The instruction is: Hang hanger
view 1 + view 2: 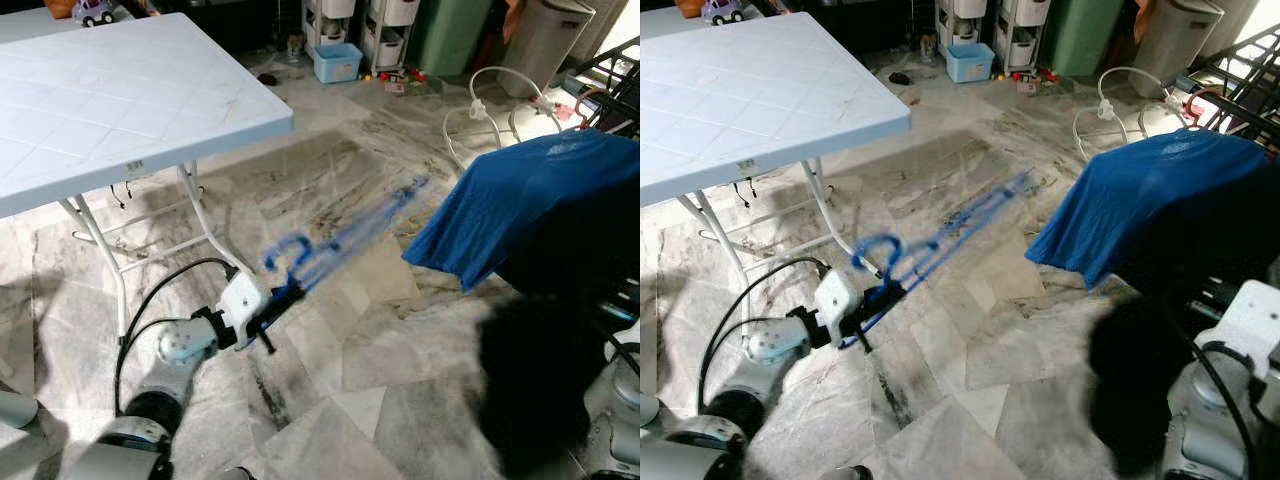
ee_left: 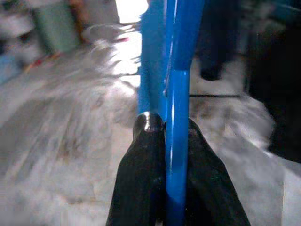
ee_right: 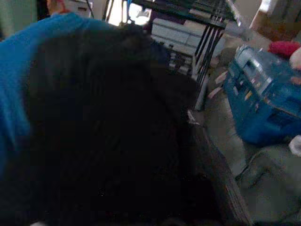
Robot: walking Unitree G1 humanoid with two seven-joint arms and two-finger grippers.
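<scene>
Two black fingers of the left gripper are closed on a blue hanger, the jaws pinching its blue bar between them, as the left wrist view shows up close. The hanger is smeared by motion blur; it sticks out from the gripper above the marbled tile floor, with its hook curling near the gripper and its long body reaching away toward a blue shirt. The left arm is low on the robot's left, just in front of the legs of a white folding table. The blue shirt is draped over something dark on the robot's right, well apart from the hanger. The right wrist view is mostly dark, with blue cloth at one side and a black rack beyond; whether the right gripper's jaws are wide or narrow cannot be told. A small blue bin stands on the floor at the far side of the room.
</scene>
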